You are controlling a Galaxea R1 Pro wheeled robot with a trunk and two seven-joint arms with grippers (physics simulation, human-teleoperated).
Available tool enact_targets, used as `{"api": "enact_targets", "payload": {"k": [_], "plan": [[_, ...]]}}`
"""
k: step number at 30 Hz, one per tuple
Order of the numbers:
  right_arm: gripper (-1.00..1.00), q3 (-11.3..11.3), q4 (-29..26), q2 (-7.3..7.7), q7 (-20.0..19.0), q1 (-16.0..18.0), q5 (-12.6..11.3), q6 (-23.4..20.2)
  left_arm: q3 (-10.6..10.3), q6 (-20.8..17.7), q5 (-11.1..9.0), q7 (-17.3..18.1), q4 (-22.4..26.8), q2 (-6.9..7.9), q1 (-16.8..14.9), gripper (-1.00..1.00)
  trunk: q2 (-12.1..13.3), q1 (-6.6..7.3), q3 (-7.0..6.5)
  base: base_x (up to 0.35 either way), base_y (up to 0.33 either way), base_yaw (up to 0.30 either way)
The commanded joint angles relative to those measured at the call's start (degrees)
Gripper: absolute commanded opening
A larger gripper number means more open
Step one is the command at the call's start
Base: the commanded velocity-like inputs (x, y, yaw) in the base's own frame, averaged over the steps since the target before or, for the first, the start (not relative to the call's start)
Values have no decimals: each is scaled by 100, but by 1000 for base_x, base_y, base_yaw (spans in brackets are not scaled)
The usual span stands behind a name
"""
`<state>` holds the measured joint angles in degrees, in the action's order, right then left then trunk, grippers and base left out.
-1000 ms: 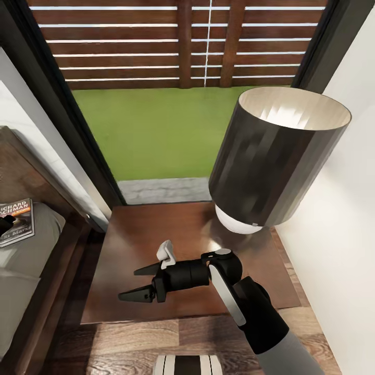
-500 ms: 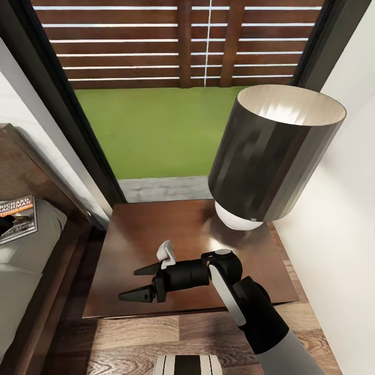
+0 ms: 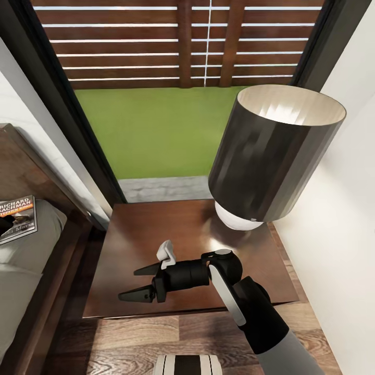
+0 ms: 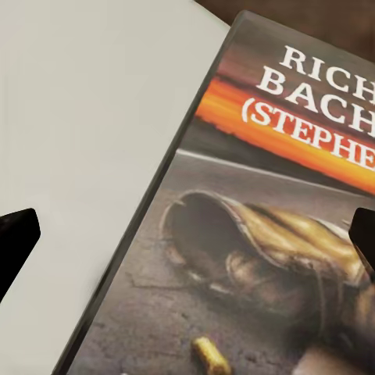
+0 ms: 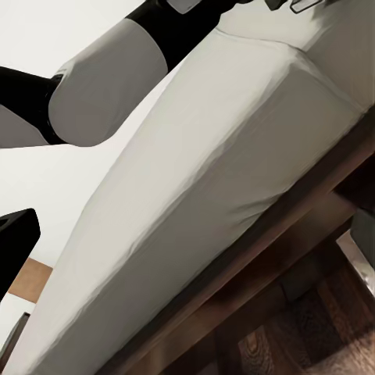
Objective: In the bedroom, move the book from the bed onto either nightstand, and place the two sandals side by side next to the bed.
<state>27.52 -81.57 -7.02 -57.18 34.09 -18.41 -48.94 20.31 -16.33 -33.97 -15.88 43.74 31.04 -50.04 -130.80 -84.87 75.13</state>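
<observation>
Grey bed holds the book; my left gripper spread above it; next, close; right gripper open.

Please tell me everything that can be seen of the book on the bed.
The book is a thin paperback lying flat, cover up, on the pale grey mattress near the headboard. Its cover is dark, with white letters "RICHARD BACHMAN" at the top, an orange strip with "(STEPHEN" below, and a greyish picture of a worn shoe on asphalt. In the head view it lies at the picture's left edge, partly cut off. The left gripper is open, fingertips at either side above it, not gripping.
</observation>
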Motion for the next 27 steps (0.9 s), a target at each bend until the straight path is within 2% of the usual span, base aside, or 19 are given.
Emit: {"api": "enact_targets", "payload": {"k": [1,16,27], "plan": [[100,-1,0,-1,-3,4,-14,-28,-1,-28,-66,-40,-217,0,3,100,-1,0,4,0,0,0],[100,1,0,-1,-3,2,-14,-28,10,-33,-66,-40,-217,5,3,100,-1,0,4,0,0,0],[100,0,1,-1,-3,3,-14,-28,17,-37,-66,-44,-217,7,3,100,440,242,-193,0,0,0]]}}
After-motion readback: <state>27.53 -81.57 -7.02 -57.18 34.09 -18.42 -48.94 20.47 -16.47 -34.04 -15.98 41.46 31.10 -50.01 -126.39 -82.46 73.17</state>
